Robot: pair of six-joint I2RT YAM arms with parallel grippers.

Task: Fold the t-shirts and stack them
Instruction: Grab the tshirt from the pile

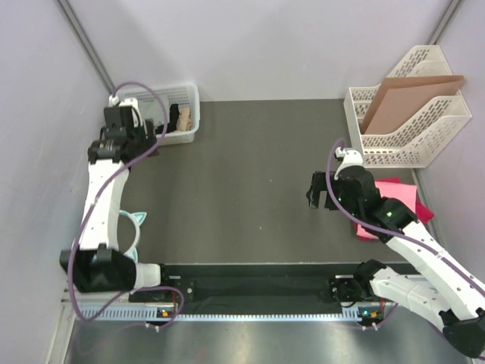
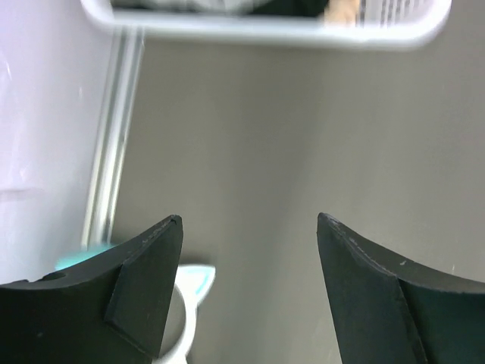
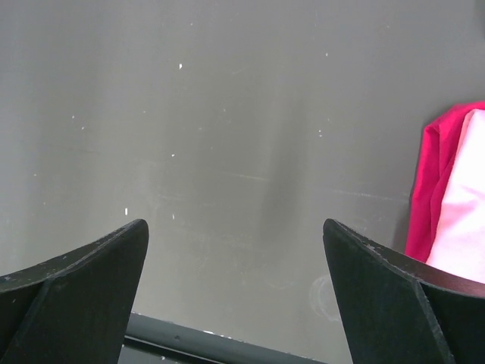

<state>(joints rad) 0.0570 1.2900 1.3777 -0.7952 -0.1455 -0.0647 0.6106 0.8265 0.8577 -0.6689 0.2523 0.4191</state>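
Folded pink and magenta t-shirts (image 1: 399,189) lie in a pile at the right side of the dark table, partly under my right arm. In the right wrist view, their magenta edge (image 3: 427,182) and a lighter pink layer (image 3: 464,212) show at the right border. My right gripper (image 1: 322,193) (image 3: 233,224) hovers open just left of the pile, with only bare table between its fingers. My left gripper (image 1: 136,133) (image 2: 250,220) is open and empty at the far left, near a white basket. No grey t-shirt shows clearly.
The white basket (image 1: 189,95) (image 2: 265,29) stands at the back left, holding dark and tan items. A white file rack (image 1: 424,144) with a brown cardboard sheet (image 1: 405,98) stands at the back right. A white and teal object (image 1: 136,224) (image 2: 193,284) lies beside the left arm.
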